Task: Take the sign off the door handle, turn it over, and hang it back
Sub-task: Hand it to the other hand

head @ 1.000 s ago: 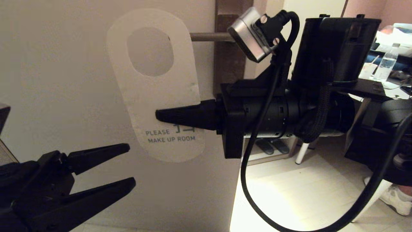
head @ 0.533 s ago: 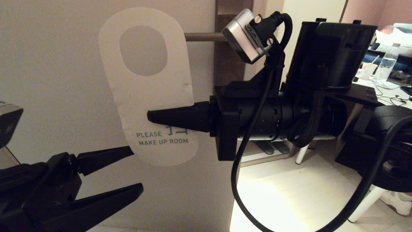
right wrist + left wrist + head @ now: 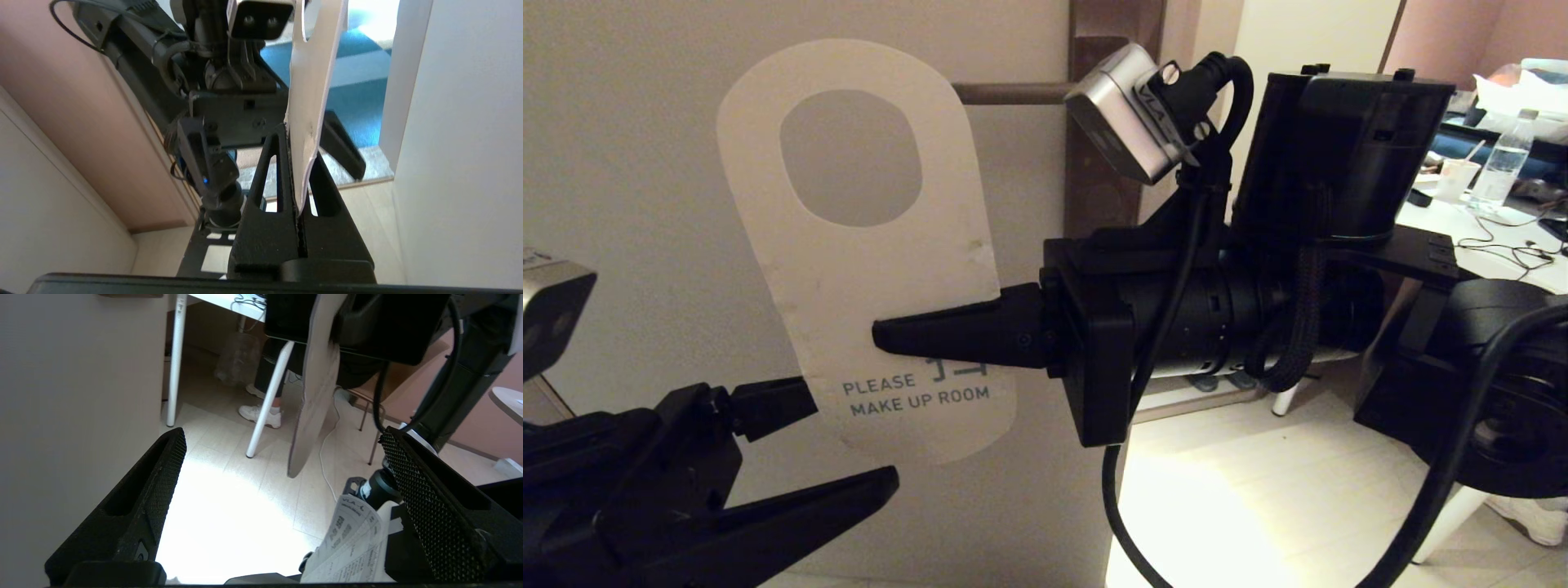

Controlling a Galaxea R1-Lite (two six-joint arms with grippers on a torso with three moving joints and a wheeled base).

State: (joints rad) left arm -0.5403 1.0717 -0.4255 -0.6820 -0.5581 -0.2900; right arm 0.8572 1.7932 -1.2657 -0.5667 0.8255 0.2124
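The sign (image 3: pixel 882 286) shows its off-white "PLEASE MAKE UP ROOM" side, held upright and tilted in front of the door. My right gripper (image 3: pixel 882 336) is shut on its right edge, above the text; the right wrist view shows the card (image 3: pixel 312 81) pinched between the closed fingers (image 3: pixel 269 171). The door handle (image 3: pixel 1013 92) sticks out from its brown backplate (image 3: pixel 1098 171) to the sign's upper right rim; the hole shows only door. My left gripper (image 3: pixel 854 437) is open at the sign's lower left, with the upper finger behind the card. The left wrist view shows the sign (image 3: pixel 314 396) edge-on ahead of the fingers.
The beige door (image 3: pixel 629 163) fills the left. Past its edge is lit tiled floor (image 3: pixel 1217 506), and a white table (image 3: pixel 1503 220) with a water bottle (image 3: pixel 1507 167). A person's white shoe (image 3: pixel 259 414) and white table legs (image 3: pixel 175 359) stand beyond the door.
My right gripper has carried the sign left and down, away from the backplate. My left gripper has shifted slightly toward the sign's lower edge, and its upper finger now passes behind the card.
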